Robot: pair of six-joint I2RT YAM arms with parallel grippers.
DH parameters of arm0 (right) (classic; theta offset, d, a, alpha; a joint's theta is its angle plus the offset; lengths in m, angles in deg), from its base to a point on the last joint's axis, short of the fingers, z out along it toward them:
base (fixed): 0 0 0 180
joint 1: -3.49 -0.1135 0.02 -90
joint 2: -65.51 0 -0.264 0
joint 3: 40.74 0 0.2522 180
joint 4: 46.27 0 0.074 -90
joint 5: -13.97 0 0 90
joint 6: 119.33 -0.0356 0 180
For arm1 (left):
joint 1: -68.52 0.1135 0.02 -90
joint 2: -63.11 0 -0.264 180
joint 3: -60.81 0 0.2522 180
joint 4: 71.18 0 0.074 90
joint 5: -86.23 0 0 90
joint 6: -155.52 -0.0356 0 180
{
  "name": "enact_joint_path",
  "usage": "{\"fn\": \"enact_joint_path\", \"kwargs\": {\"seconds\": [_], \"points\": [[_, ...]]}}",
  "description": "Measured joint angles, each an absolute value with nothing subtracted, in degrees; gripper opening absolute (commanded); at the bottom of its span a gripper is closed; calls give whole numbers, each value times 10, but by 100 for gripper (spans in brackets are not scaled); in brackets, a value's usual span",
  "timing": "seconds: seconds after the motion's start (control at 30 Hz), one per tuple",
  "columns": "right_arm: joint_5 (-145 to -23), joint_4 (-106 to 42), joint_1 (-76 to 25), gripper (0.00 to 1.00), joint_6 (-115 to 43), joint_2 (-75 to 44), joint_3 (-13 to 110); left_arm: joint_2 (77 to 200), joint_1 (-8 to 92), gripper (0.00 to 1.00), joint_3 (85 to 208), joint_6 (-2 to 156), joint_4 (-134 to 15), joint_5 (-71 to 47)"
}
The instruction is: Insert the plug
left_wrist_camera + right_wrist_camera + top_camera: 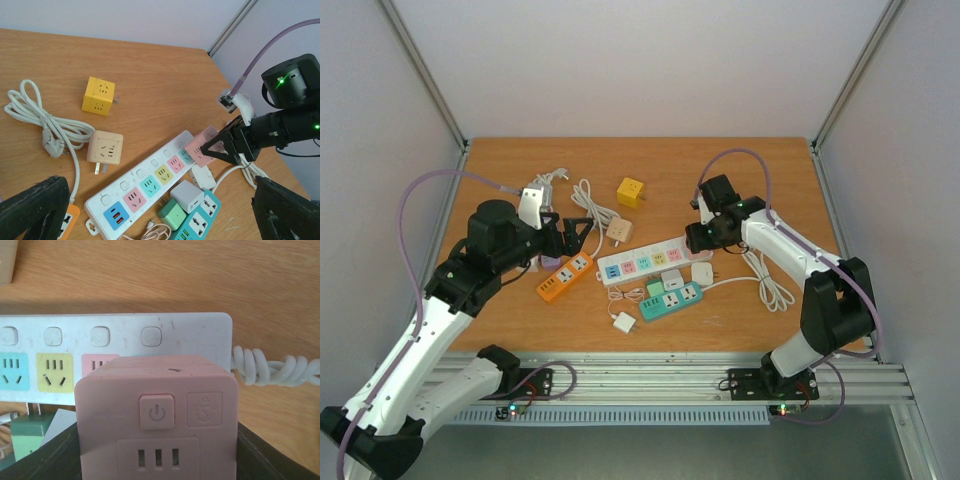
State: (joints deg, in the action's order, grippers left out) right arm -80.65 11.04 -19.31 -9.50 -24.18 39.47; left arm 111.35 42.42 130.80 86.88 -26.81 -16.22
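right tool [698,238] grips the pink cube plug [156,415] over the white plastic power strip [115,335] to line up, I'd guess; left tool [575,232] sits released.

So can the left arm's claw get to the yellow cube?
Probably yes. The left claw is open and empty, and the yellow cube sits on bare wood just beyond it. Only the white cord and the beige cube lie near the path, and both look low.

Matt pink plastic cube plug [156,415], scuffed white plastic power strip [115,335], grained wooden table [200,275].
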Motion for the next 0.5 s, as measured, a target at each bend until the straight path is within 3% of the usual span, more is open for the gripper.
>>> {"fn": "enact_joint_path", "kwargs": {"seconds": [0.5], "points": [[-818, 68, -193, 42, -89, -277, 404, 1114, 426, 99, 1308, 869, -268, -162]]}}
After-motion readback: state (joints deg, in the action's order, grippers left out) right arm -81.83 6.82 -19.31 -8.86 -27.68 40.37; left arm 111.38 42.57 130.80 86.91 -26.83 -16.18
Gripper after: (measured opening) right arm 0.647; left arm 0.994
